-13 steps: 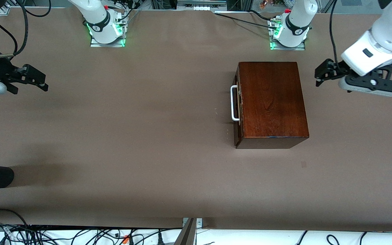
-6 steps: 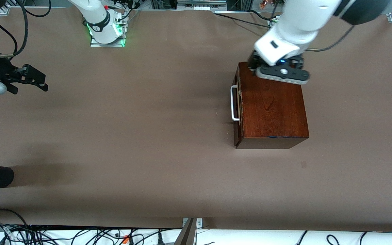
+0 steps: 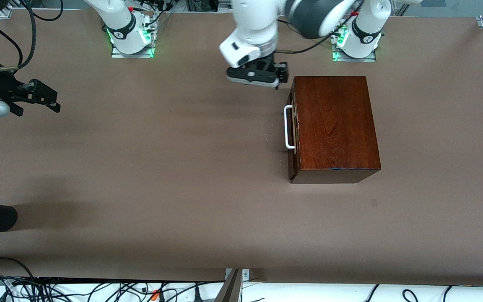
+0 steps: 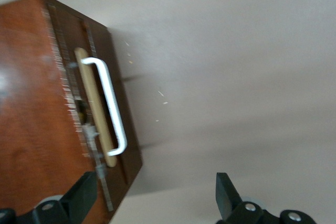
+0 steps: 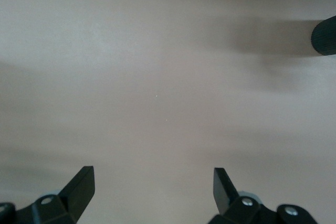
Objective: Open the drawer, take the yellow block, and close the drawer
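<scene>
Overall, front view: the brown table [image 3: 183, 167] lay bare across most of its width, with wide open room on the side the drawer faced.
Wooden box: the dark reddish-brown wooden box [image 3: 333, 126] sat toward the left arm's end of the table, its top edges square and unobstructed.
Drawer: the drawer [image 3: 292, 134] sat pushed in, its front flush with the box, and the white U-shaped handle [image 3: 287, 128] stood out from that front over bare table.
Yellow block: not visible in any view.
Left gripper, front view: the left gripper [image 3: 282, 77] hung over the table just beside the box's corner that lay farther from the front camera, above the handle end; its fingers could not be read there.
Right gripper, front view: the right gripper [image 3: 50, 100] waited at the right arm's end of the table, well apart from the box, fingers spread and empty.
Left wrist view: the left gripper [image 4: 155, 195] showed fingers spread wide with nothing between them; the drawer front [image 4: 100, 114] and handle [image 4: 107, 103] lay below, clear table beside them.
Right wrist view: the right gripper [image 5: 152, 187] stood wide open over bare table [image 5: 157, 77]; a dark rounded object [image 5: 324, 35] sat at the frame's edge.
</scene>
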`<state>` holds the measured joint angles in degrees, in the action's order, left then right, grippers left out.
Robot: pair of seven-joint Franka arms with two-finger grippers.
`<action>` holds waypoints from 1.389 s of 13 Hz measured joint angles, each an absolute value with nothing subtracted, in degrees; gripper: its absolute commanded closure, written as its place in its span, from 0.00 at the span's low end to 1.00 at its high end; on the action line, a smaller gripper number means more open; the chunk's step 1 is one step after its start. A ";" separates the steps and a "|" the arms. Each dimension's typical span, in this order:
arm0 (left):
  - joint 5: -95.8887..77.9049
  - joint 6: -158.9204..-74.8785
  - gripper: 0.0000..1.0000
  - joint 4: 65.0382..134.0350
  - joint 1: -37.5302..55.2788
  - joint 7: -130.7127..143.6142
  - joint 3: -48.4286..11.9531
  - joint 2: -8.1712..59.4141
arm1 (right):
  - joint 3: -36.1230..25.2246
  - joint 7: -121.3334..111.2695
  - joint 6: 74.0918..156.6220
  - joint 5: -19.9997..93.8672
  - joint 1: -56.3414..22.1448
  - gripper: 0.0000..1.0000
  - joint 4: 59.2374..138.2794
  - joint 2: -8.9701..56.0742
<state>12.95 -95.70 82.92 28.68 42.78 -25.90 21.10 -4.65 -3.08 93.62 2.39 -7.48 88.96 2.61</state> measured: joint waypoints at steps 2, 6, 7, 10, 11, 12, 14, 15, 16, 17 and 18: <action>15.61 -95.72 0.00 81.87 29.63 43.15 -25.80 25.08 | -4.56 -3.08 93.62 2.39 -7.51 0.00 88.96 2.61; 18.68 -95.68 0.00 81.11 29.60 45.82 -25.21 29.07 | -4.55 -3.08 93.62 2.39 -7.53 0.00 88.96 2.61; 19.80 -95.58 0.00 81.11 29.60 47.59 -25.15 29.57 | -4.59 -3.08 93.62 2.39 -7.53 0.00 88.97 2.61; 23.70 -95.16 0.00 81.46 29.59 50.18 -24.92 31.24 | -4.79 -3.08 93.62 2.39 -7.48 0.00 88.97 2.61; 24.62 -95.10 0.00 81.62 29.55 50.95 -24.76 31.95 | -4.80 -3.08 93.62 2.39 -7.48 0.00 88.97 2.61; 24.98 -95.10 0.00 81.69 29.47 51.41 -24.61 32.63 | -4.80 -3.08 93.62 2.39 -7.48 0.00 88.97 2.61; 25.83 -95.10 0.00 82.00 29.38 51.58 -24.25 33.68 | -4.78 -3.08 93.62 2.39 -7.49 0.00 88.97 2.61; 27.02 -95.10 0.00 82.19 29.36 51.61 -24.14 34.14 | -4.73 -3.08 93.62 2.39 -7.50 0.00 88.97 2.61; 27.59 -95.10 0.00 82.35 29.36 51.64 -24.09 34.62 | -4.64 -3.08 93.62 2.39 -7.52 0.00 88.97 2.61; 27.92 -95.10 0.00 82.49 29.36 51.68 -24.08 35.06 | -4.53 -3.08 93.62 2.39 -7.55 0.00 88.96 2.61; 28.05 -95.10 0.00 82.55 29.36 51.73 -24.06 35.45 | -4.47 -3.08 93.62 2.39 -7.60 0.00 88.96 2.61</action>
<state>28.05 -95.10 82.55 29.36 51.73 -24.06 35.45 -4.47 -3.08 93.62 2.39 -7.60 88.96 2.61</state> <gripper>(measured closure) 0.000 0.000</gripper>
